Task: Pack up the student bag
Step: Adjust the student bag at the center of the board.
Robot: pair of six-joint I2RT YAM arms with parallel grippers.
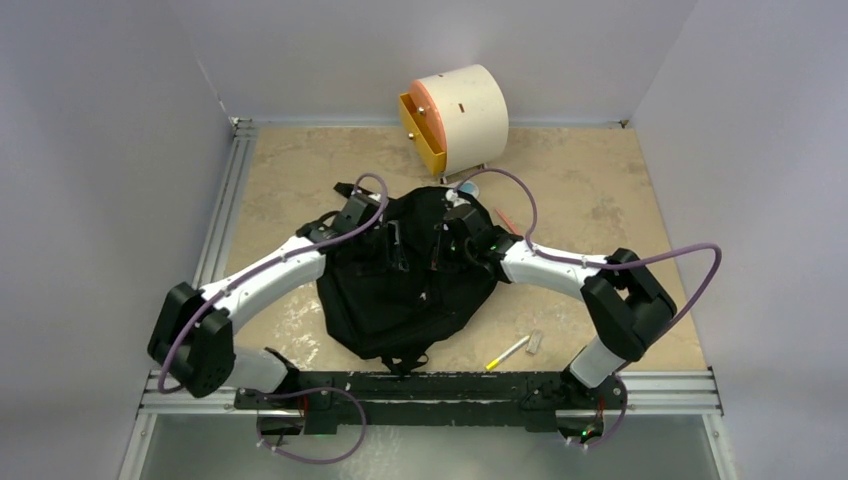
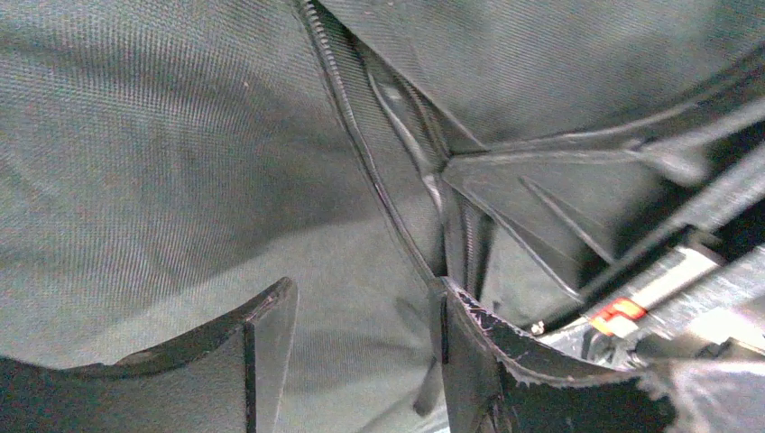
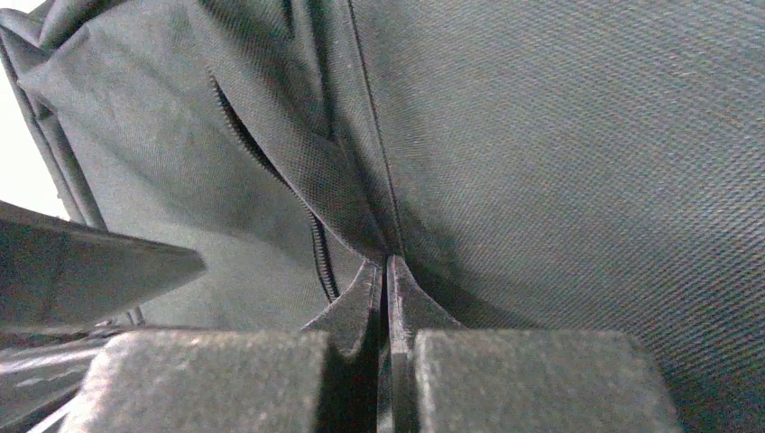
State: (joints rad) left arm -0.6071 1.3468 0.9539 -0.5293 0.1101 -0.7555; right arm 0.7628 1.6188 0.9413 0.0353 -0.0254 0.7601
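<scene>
The student bag (image 1: 405,290), a large black backpack, lies flat in the middle of the table with its top toward the far wall. Both grippers are over its upper part. My left gripper (image 1: 388,238) is open; in the left wrist view its fingers (image 2: 271,311) stand apart just above the bag's fabric (image 2: 162,162), beside a zipper line (image 2: 361,153). My right gripper (image 3: 386,271) is shut, pinching a raised fold of the bag's fabric (image 3: 361,180) at its tips, next to a zipper (image 3: 320,257). The other arm's finger shows at that view's left edge.
A cream cylindrical drawer box (image 1: 470,105) with an orange-yellow front and an open yellow drawer (image 1: 425,140) stands at the back. A red pencil (image 1: 505,220) lies right of the bag. A yellow-tipped pen (image 1: 508,352) and a small grey piece (image 1: 534,342) lie near the front rail.
</scene>
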